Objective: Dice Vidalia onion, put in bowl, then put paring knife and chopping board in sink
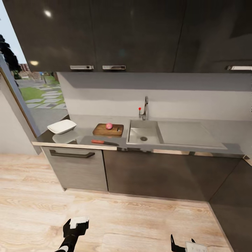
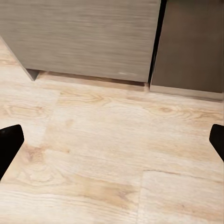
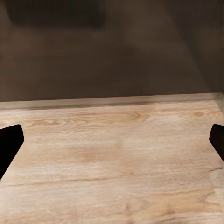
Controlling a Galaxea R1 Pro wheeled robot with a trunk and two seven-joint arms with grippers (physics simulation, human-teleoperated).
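Observation:
The pinkish Vidalia onion [image 1: 109, 126] rests whole on the dark brown chopping board [image 1: 107, 130], which lies on the grey countertop [image 1: 84, 139] just left of the sink [image 1: 143, 134]. In front of the board, near the counter's front edge, lies the paring knife [image 1: 104, 142] with its orange-red handle to the left. A white bowl [image 1: 62, 126] stands at the counter's left end. Both grippers hang low over the wooden floor, well short of the counter. My left gripper [image 1: 75, 225] [image 2: 112, 144] is open and holds nothing. So is my right gripper [image 1: 182, 247] [image 3: 112, 144].
Dark upper cabinets [image 1: 105, 35] overhang the counter. A chrome tap [image 1: 144, 108] with a red knob stands behind the basin, and a flat drainboard [image 1: 189, 133] extends to its right. Dark lower cabinets [image 1: 154, 175] front the counter, with light wood floor [image 1: 122, 224] between me and them. A window [image 1: 38, 98] is at the left.

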